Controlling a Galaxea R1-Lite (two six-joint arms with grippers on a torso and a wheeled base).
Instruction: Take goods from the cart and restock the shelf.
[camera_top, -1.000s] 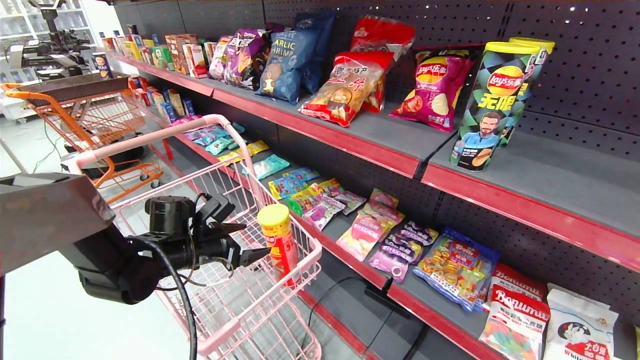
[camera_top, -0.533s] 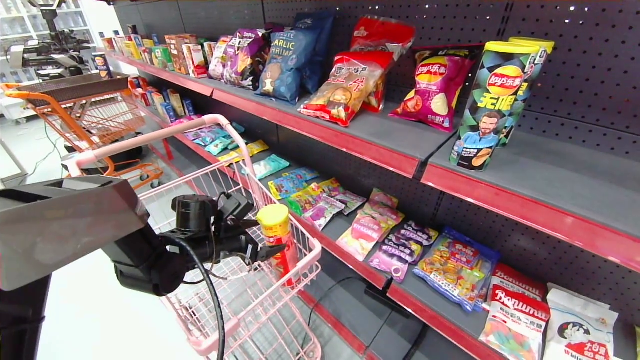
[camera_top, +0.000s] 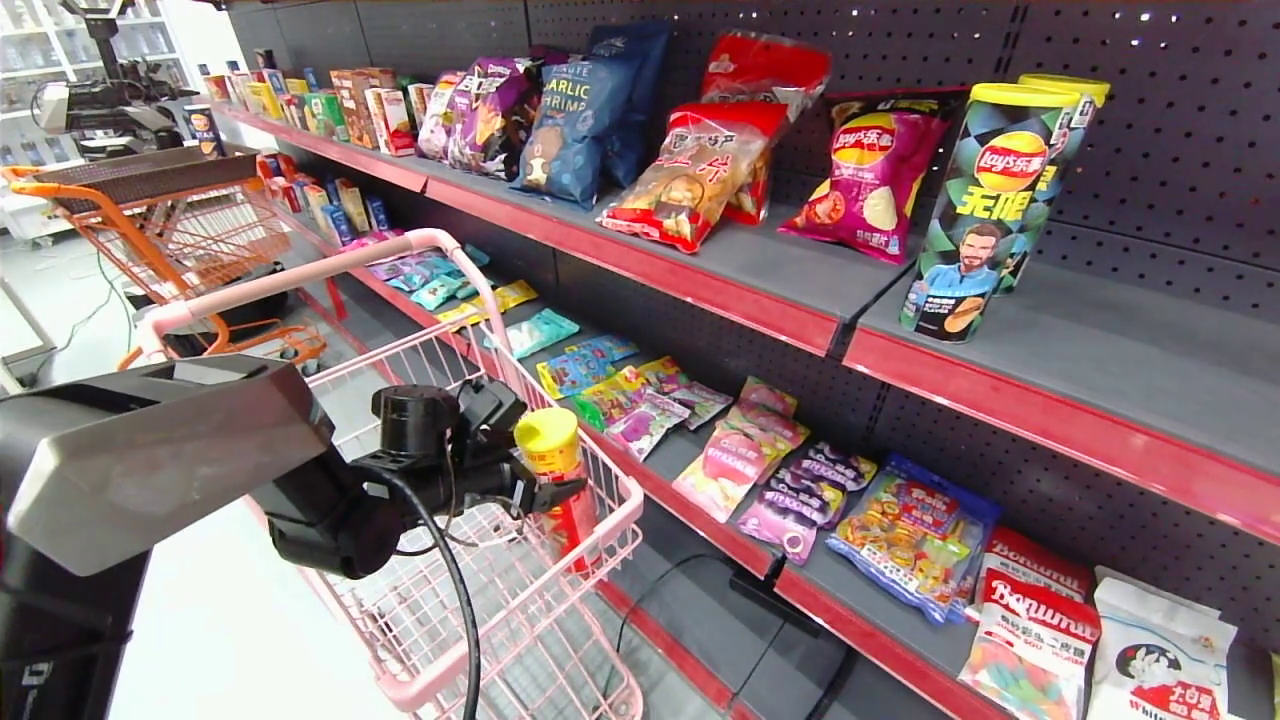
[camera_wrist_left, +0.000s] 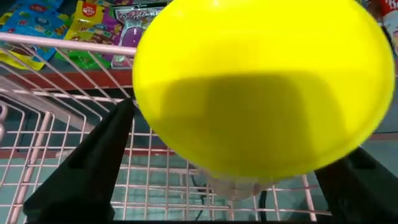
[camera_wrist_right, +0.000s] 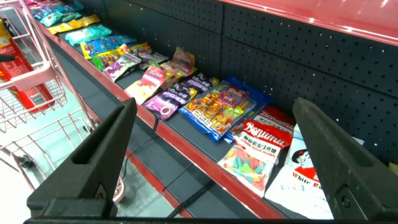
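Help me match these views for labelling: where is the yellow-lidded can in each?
Head view: can, centre-left, upright in the pink cart.
Left wrist view: can, yellow lid close up, centre.
Right wrist view: can, probably the red shape behind cart wires.
Shared landmark: the pink cart.

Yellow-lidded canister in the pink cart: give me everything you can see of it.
The canister is a tall tube with a round yellow lid, a yellow upper band and a red printed body. It stands upright inside the pink cart, close to its shelf-side rim. The left gripper has its jaws open on either side just below the lid; contact can't be confirmed.
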